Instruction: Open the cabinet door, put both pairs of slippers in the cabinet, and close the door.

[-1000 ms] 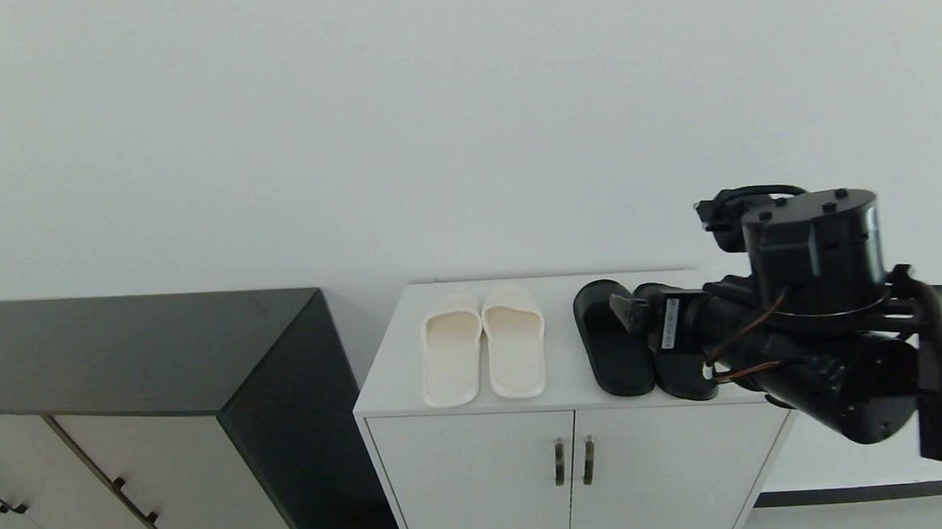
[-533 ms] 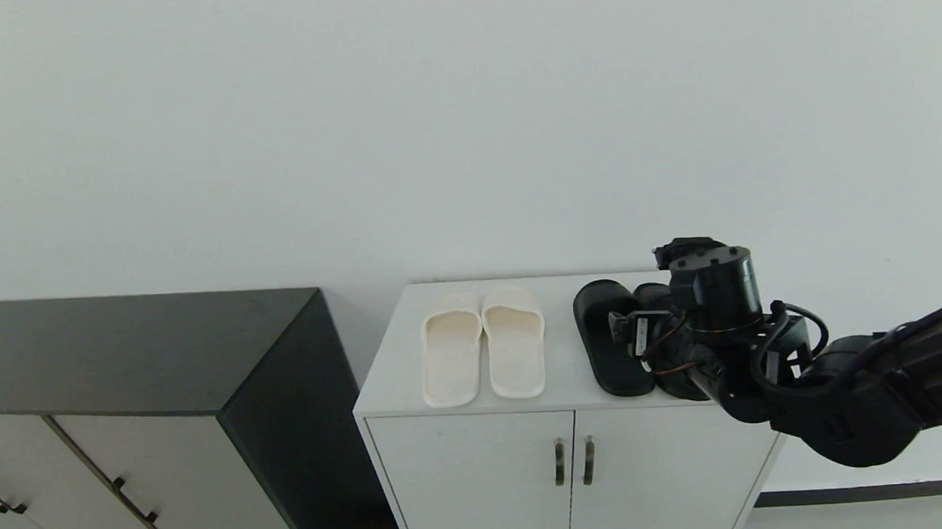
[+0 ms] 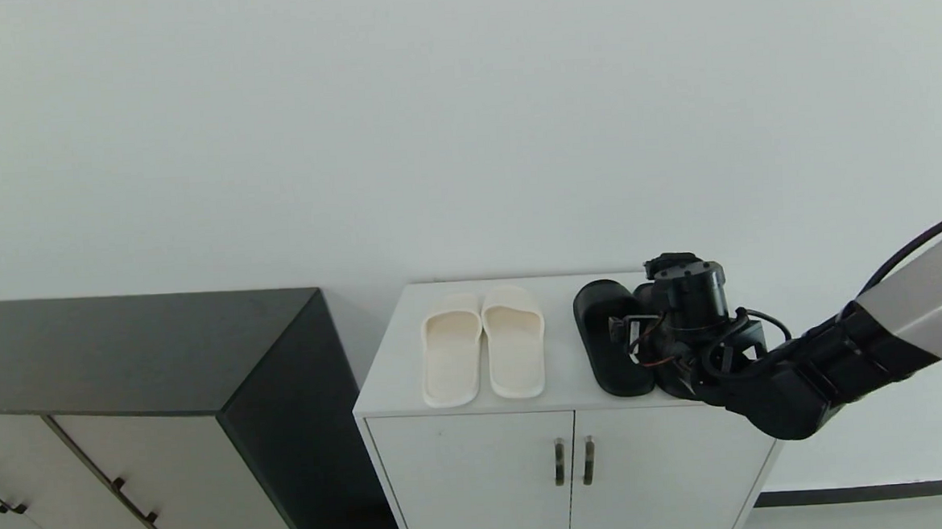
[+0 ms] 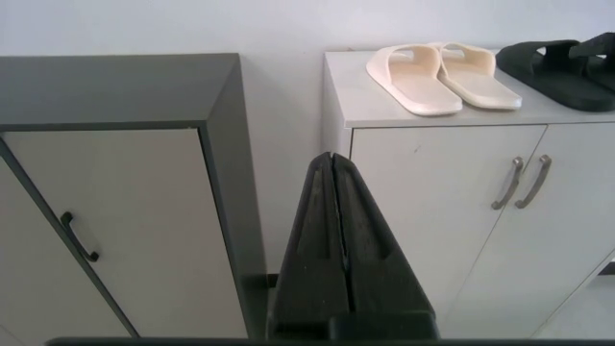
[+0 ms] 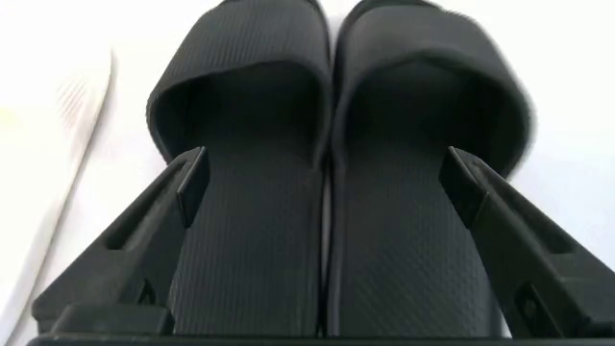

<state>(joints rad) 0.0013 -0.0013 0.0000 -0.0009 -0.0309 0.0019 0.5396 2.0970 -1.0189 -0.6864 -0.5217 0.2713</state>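
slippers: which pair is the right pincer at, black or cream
The black pair, at the right end of the white cabinet top: the open right pincer straddles both slippers. The cream pair lies apart, to its left.

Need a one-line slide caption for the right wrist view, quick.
Open right hand flanking the pair of black slippers on the white cabinet top, one finger along each outer side.

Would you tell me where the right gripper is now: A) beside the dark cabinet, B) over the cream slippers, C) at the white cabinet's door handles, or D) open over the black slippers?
D: the right gripper hangs open above the black slippers, one finger outside each slipper of the pair.
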